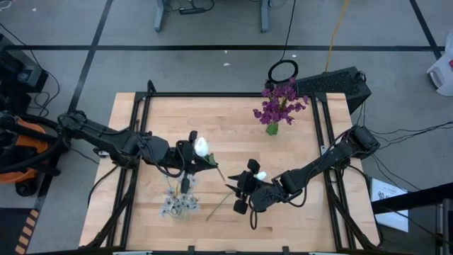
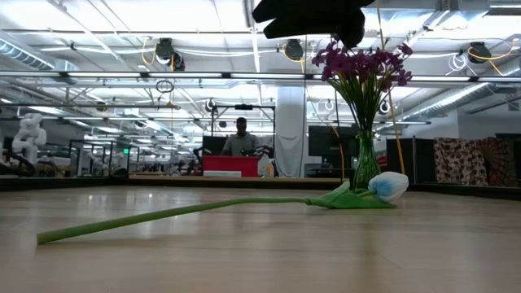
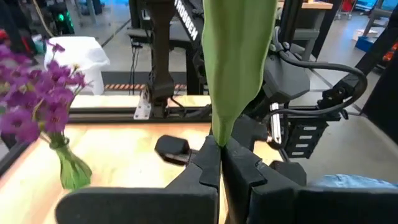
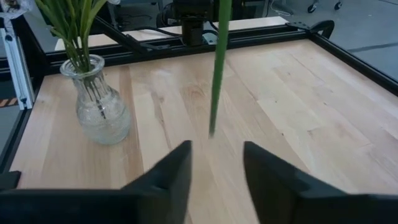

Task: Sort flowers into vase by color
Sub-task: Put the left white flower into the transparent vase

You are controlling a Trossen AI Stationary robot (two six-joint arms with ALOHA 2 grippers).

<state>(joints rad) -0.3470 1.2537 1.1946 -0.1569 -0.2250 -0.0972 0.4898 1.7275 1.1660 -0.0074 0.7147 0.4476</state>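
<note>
My bench: a light wood table top [image 1: 226, 134] in a black frame, on grey floor [image 1: 212, 67] crossed by dark tape lines. Low view: ceiling strip lights [image 2: 73, 16] upper left, a white column [image 2: 291, 130] at centre, a person [image 2: 241, 138] seated behind a red panel [image 2: 230, 165].

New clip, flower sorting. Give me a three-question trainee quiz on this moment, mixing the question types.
1. True or false: the left hand is shut on a white flower.
2. The purple flowers stand in: A) a clear vase; B) a green vase; C) no vase.
3. Fill in: a white tulip lies flat on the ____.

Key: 1 true; 2 B; 3 table.
</note>
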